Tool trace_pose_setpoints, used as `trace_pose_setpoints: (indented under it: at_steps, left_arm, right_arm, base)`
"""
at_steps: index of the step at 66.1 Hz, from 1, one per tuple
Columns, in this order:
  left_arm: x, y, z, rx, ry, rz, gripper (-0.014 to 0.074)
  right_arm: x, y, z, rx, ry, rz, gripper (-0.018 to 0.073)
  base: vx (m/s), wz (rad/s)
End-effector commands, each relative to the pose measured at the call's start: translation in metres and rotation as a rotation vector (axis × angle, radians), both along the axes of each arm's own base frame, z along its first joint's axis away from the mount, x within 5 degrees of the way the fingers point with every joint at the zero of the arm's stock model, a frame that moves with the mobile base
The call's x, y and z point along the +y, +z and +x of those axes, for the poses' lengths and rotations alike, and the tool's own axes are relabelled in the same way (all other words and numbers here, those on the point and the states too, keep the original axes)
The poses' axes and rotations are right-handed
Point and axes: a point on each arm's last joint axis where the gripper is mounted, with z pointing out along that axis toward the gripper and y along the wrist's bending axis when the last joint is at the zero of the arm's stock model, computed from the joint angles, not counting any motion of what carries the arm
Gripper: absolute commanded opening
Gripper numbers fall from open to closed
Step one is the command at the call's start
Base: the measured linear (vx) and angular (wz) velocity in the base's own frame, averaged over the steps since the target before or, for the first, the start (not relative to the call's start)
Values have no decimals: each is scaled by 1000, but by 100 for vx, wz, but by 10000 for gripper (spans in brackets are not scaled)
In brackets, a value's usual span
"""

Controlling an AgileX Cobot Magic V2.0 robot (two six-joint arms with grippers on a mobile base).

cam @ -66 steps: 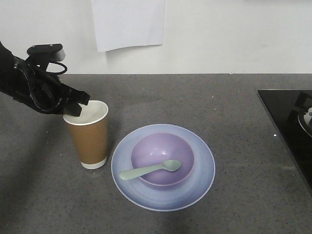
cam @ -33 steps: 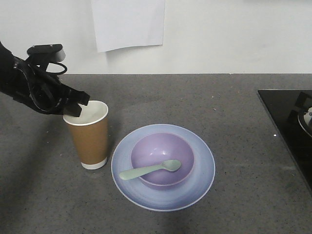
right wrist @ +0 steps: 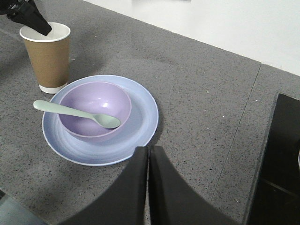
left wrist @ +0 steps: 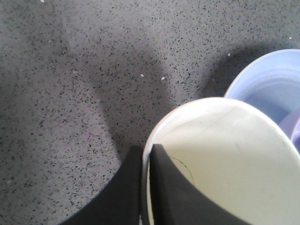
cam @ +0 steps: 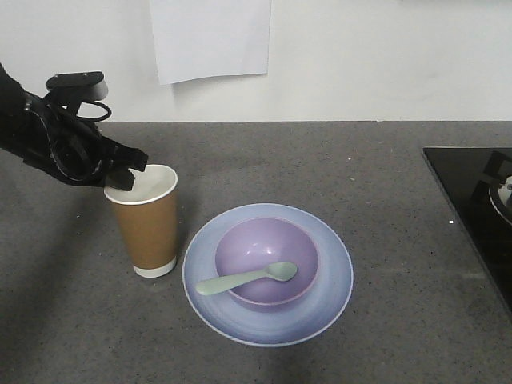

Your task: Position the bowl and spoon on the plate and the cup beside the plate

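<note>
Pinching cup rim, left gripper, plate beside

On my front view, the plate sits on the table at lower centre of the frame. The bowl stands in the plate, and the spoon lies across the bowl's rim, handle toward frame left. The cup stands upright just beside the plate's left edge.

Spoon lies across bowl on plate; cup stands just beside.
</note>
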Motion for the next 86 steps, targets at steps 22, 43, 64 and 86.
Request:
trace_pose_setpoints:
  at_steps: [22, 43, 64, 86]
  left_arm:
    - [-3, 12, -5, -8, -3, -37, 139]
    - [-1, 38, -14, -124, 15, -54, 417]
    - [6, 87, -48, -313, -10, -62, 453]
    - [14, 129, -97, -442, -57, -60, 413]
  right_arm:
    - [0, 10, 1, -69, -5, 25, -5]
    - [0, 10, 1, -71, -5, 25, -5]
    - [1, 16, 4, -140, -8, 50, -5]
    - [-2, 31, 10, -318, -38, 56, -5]
  base:
    - [0, 0]
    - [0, 0]
    - [0, 0]
    - [0, 0]
